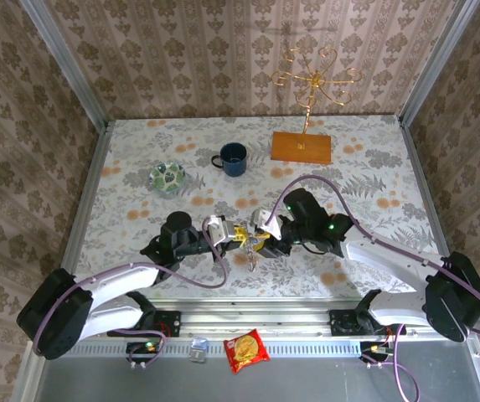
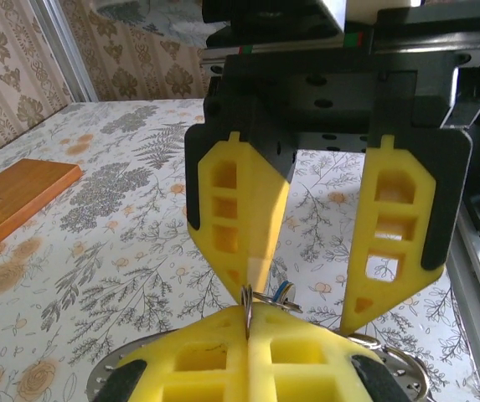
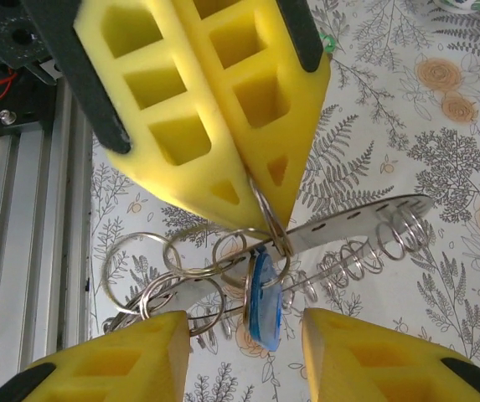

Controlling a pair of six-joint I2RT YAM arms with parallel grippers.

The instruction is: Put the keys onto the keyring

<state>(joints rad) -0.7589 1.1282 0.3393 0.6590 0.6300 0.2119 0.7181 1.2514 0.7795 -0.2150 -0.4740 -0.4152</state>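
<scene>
Left gripper [image 3: 260, 209], clamped tight, pinches a small ring [image 3: 271, 224] carrying the blue key [image 3: 263, 301]; right gripper [image 3: 244, 325] is partly open beside it, empty.

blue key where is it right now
Right wrist view: the tiny blue plastic-headed key hangs below the shut left claw, between the fingers of the open right claw.

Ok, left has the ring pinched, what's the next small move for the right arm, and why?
Probably close the right gripper on the blue key: its open fingers flank the key, which dangles from the thin ring the left gripper pinches over the keyring.
</scene>
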